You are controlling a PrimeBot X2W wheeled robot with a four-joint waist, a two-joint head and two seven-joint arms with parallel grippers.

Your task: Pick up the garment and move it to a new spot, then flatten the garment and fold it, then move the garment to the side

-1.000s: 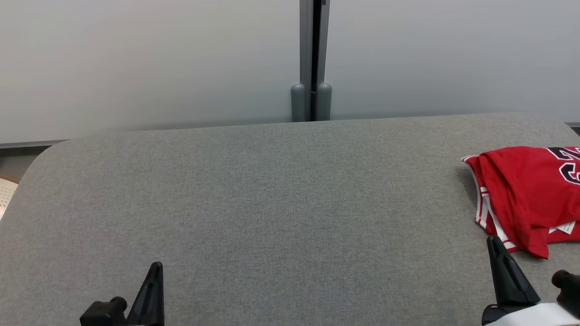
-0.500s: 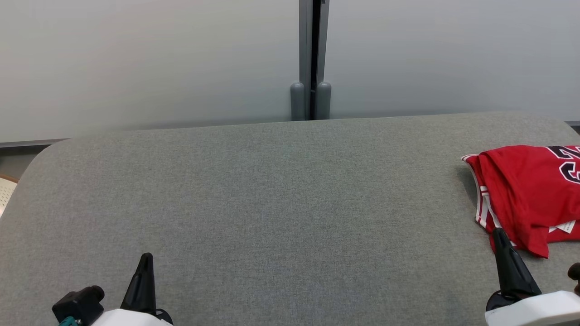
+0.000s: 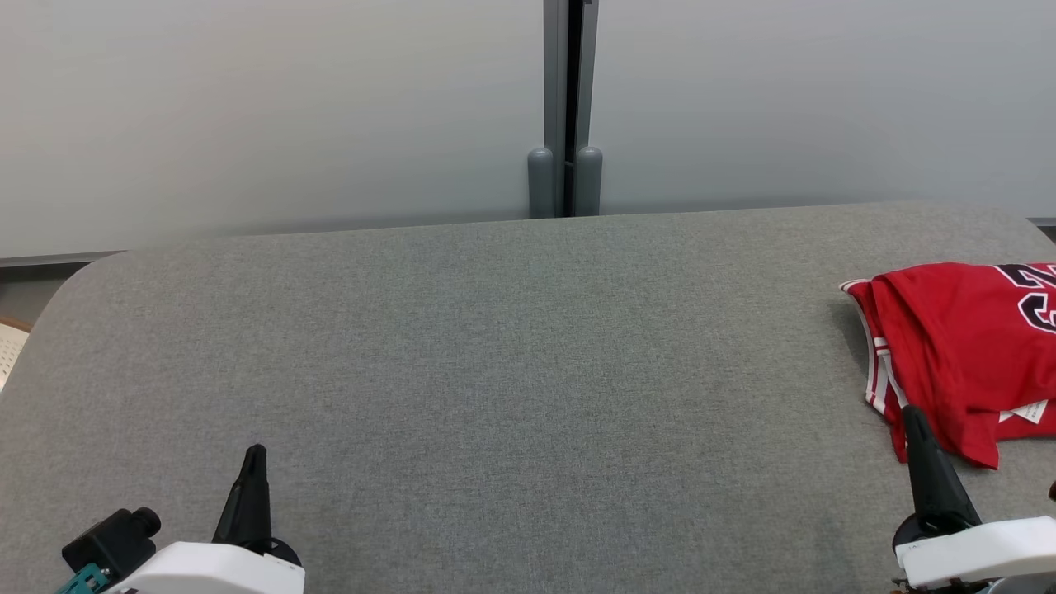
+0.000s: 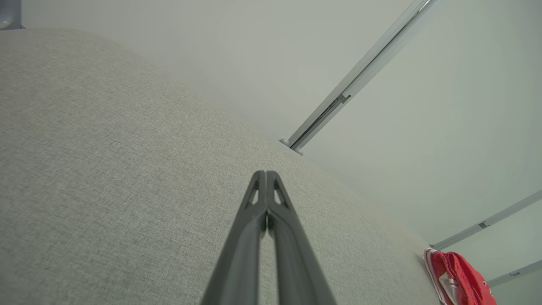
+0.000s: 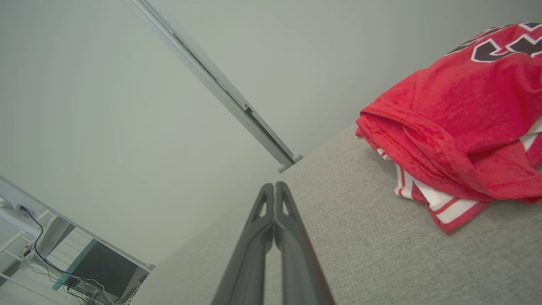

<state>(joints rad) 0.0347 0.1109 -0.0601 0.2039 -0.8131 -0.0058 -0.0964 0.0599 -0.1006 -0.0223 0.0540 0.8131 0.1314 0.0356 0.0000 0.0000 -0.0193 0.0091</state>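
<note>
Head view: garment (image 3: 957, 355) bunched at 3 o'clock on tabletop (image 3: 528, 371), striped trim facing 9. Long axis unclear, the frame cuts it. Left jaws at 7, right jaws at 5 near its corner, both pressed together, empty. Left wrist: garment (image 4: 455, 275) well apart at 4. Right wrist: garment (image 5: 449, 110) at 2, layered. Risk: pinching the top layer only, so the rest drags.
</note>
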